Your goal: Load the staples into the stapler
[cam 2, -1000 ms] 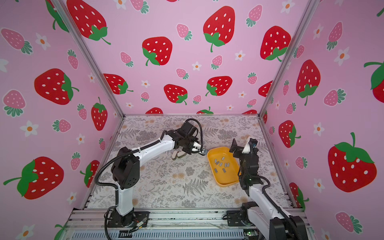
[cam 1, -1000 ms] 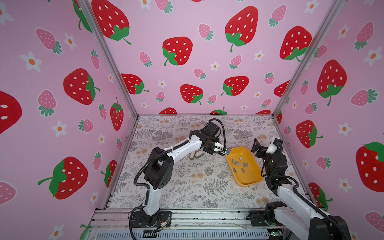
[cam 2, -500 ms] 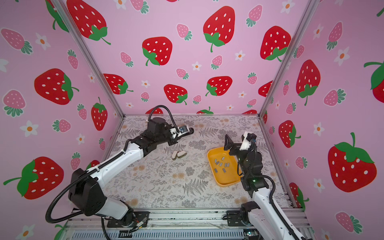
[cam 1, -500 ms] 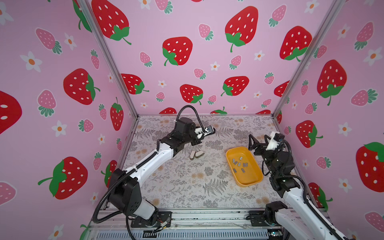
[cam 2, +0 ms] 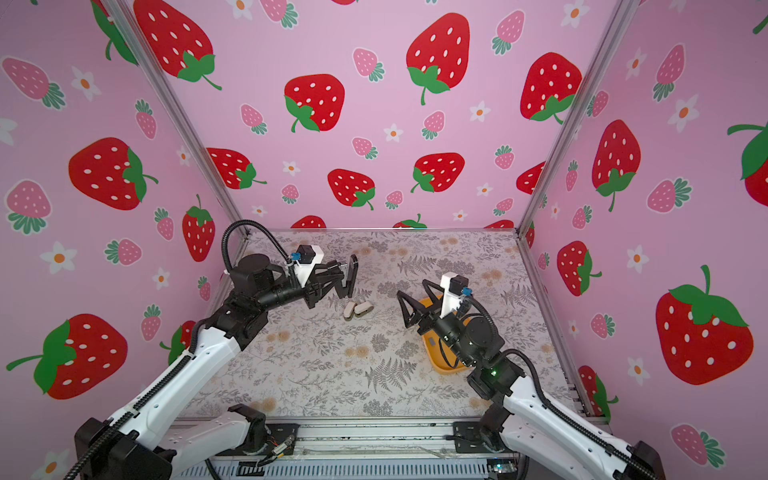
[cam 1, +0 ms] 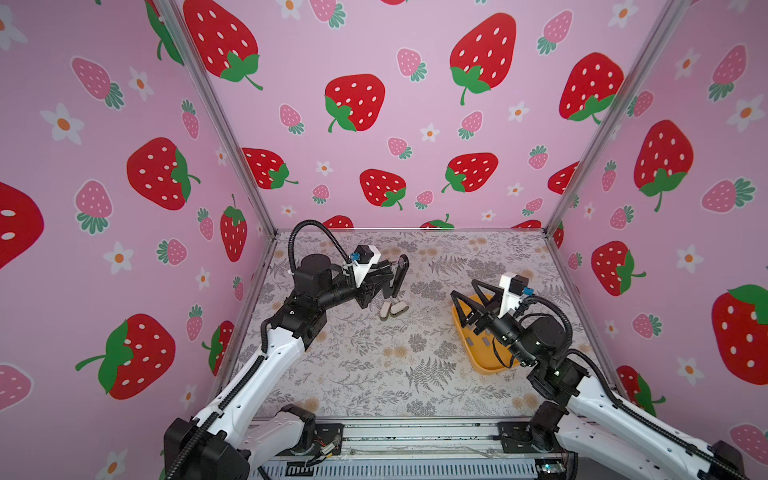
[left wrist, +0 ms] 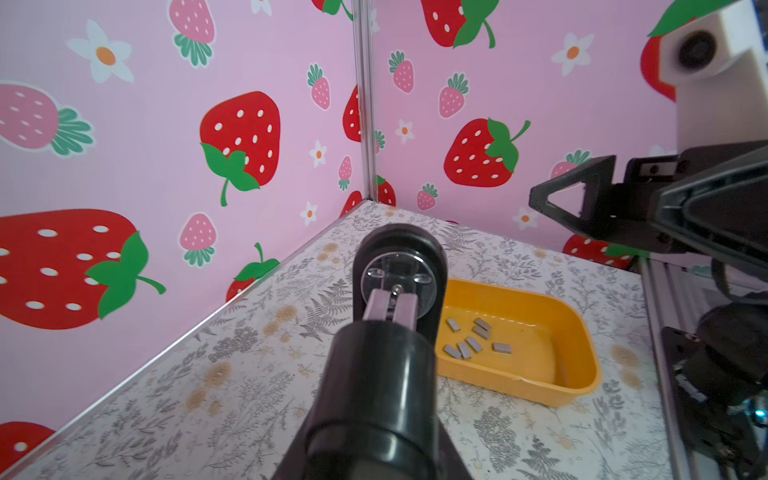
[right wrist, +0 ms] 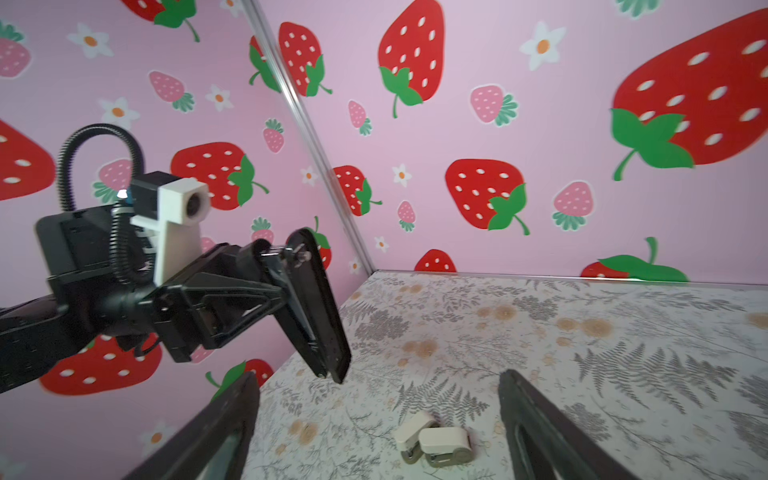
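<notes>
Staples (left wrist: pixel 501 348) loose within yellow tray (left wrist: pixel 540 392) rim

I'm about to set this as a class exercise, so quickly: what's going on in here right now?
A two-armed robot is at work on a tabletop. Two small whitish staplers lie side by side on the table, and neither gripper touches them. The staples lie loose in the yellow tray. The left gripper is shut and raised near the staplers; I cannot tell whether it holds anything. The right gripper is open and empty, raised by the tray and pointing toward the staplers.
</notes>
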